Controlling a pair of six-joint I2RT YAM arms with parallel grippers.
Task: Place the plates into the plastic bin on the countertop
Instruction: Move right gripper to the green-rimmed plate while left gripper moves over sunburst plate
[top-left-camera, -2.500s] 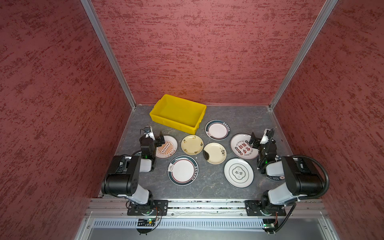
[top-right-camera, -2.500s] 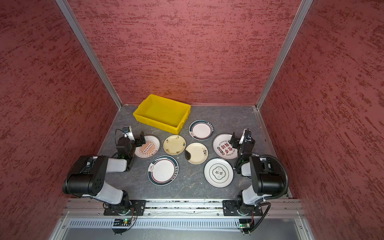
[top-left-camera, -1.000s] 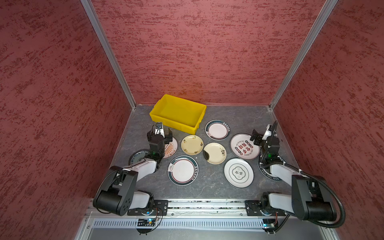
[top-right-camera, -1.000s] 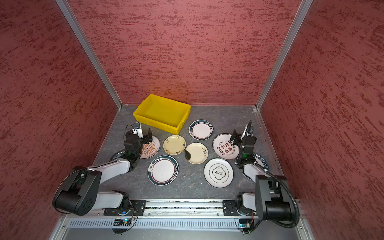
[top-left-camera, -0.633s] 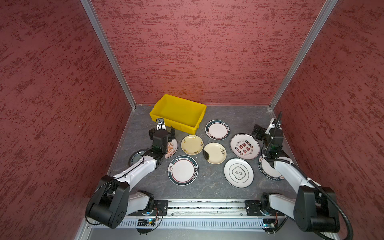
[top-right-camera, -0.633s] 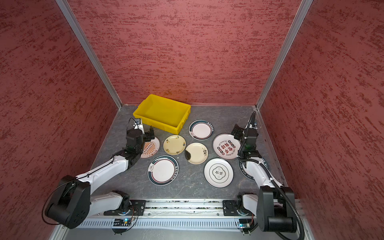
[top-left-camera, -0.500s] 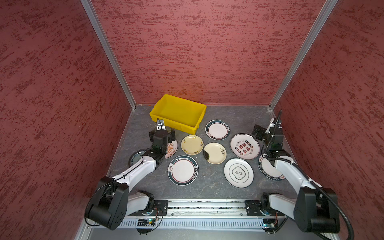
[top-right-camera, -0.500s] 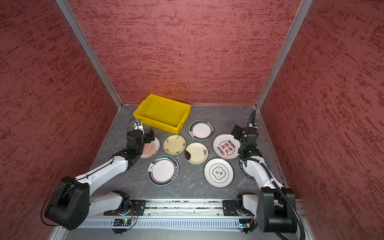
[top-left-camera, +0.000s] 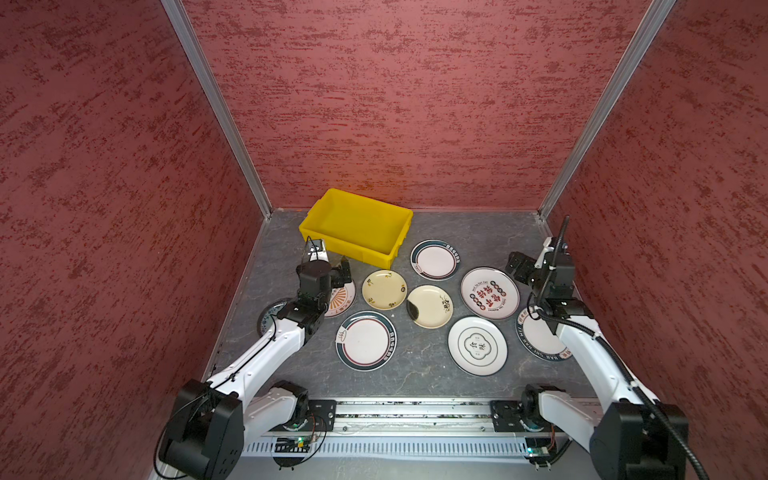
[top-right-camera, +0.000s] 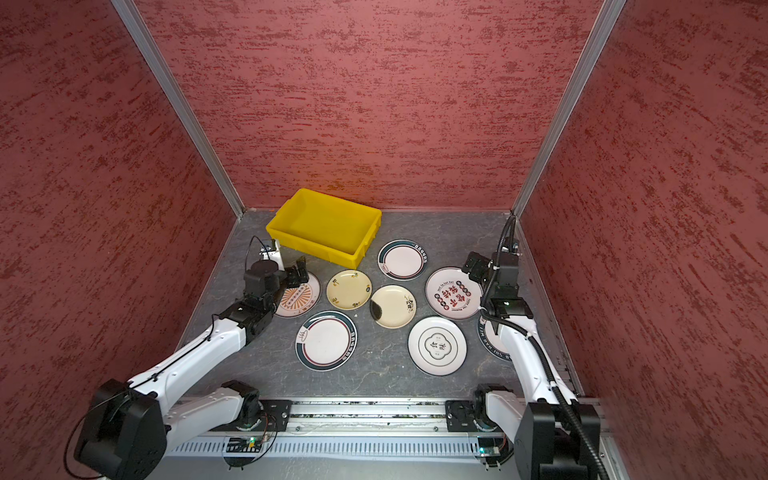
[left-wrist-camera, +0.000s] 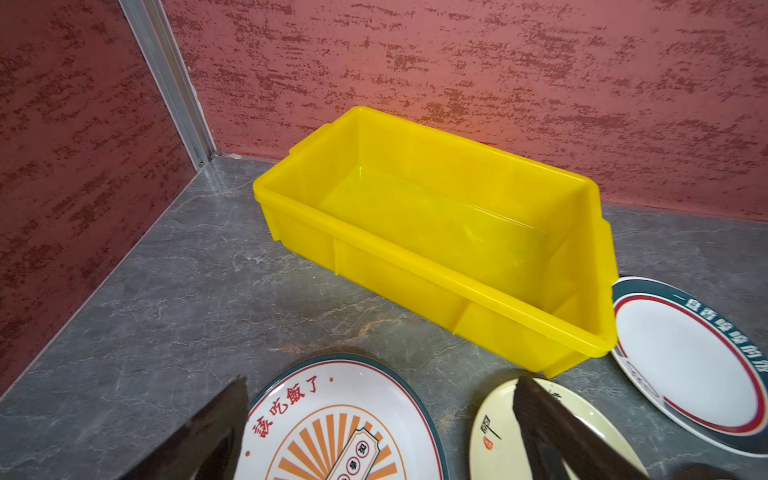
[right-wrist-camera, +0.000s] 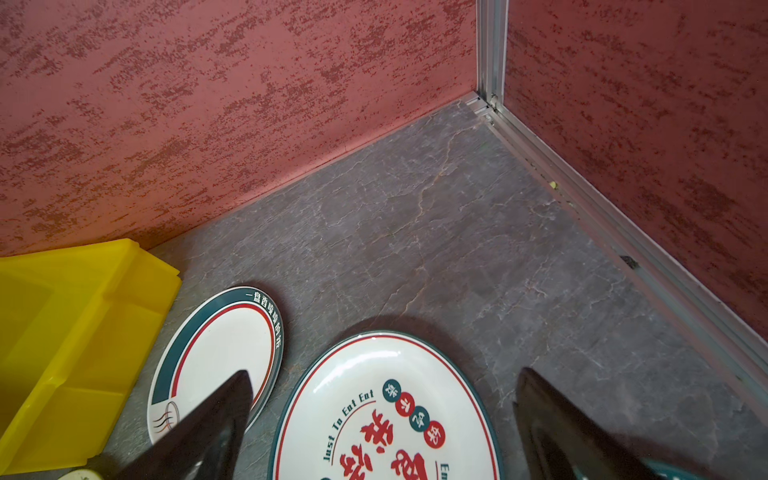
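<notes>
Left claw (top-left-camera: 341, 272) and right claw (top-left-camera: 519, 269), both agape and empty, hang over plates (top-left-camera: 489, 293) lying flat on countertop (top-left-camera: 415, 378) before the empty bin (top-left-camera: 353, 251): risk I log is a jaw skidding off a shallow rim, shoving that plate into neighbours.

Top views overhead, downward; wrist views close, share bin (left-wrist-camera: 395, 278) (right-wrist-camera: 83, 332).
</notes>
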